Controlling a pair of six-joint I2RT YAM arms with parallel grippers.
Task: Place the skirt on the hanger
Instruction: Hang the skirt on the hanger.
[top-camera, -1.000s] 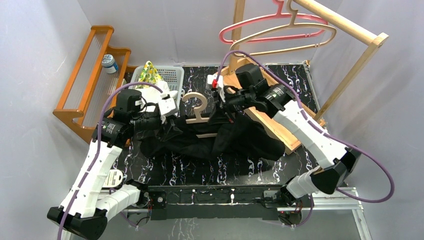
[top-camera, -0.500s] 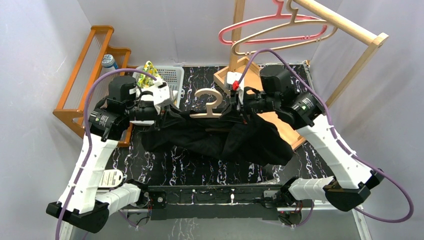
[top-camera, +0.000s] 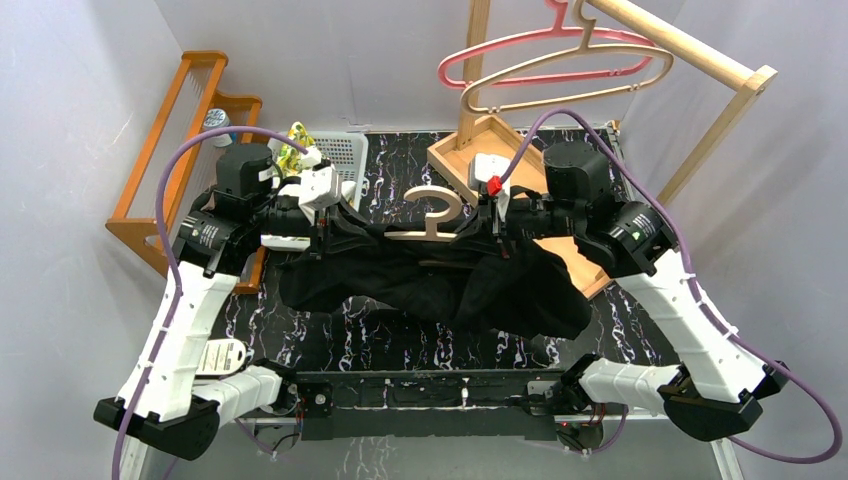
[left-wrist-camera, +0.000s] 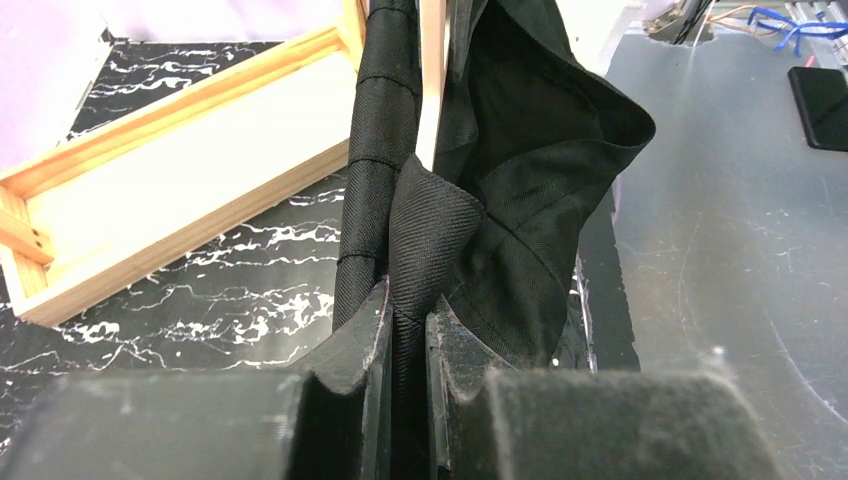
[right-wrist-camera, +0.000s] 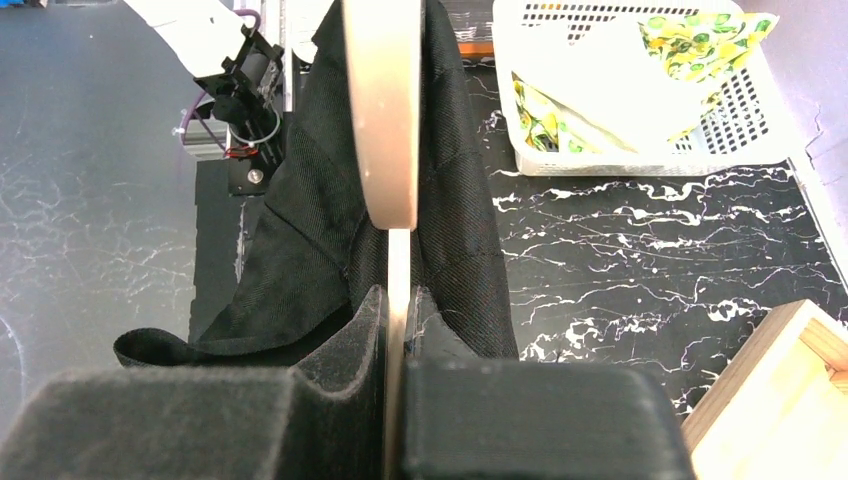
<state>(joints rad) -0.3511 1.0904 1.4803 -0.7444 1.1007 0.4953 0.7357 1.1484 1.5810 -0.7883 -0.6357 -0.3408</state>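
Observation:
A black skirt (top-camera: 440, 285) hangs over a pale wooden hanger (top-camera: 437, 212), held up above the black marbled table between both arms. My left gripper (top-camera: 322, 222) is shut on the skirt's left end; in the left wrist view the fabric (left-wrist-camera: 420, 215) is pinched between the fingers, with the hanger's bar (left-wrist-camera: 431, 80) beyond. My right gripper (top-camera: 497, 220) is shut on the hanger's right end; in the right wrist view the wooden edge (right-wrist-camera: 383, 110) runs between the jaws with the skirt (right-wrist-camera: 300, 220) draped on both sides.
A wooden rack with a pink hanger (top-camera: 540, 45) and a tan hanger (top-camera: 570, 75) stands at the back right over a wooden tray (top-camera: 470, 150). A white basket (top-camera: 340, 155) with yellow cloth sits at the back left, beside an orange rack (top-camera: 170, 150).
Both arms have lifted the hanger and skirt and carried them to the right. The skirt now hangs stretched between the grippers. The right arm has swung outward.

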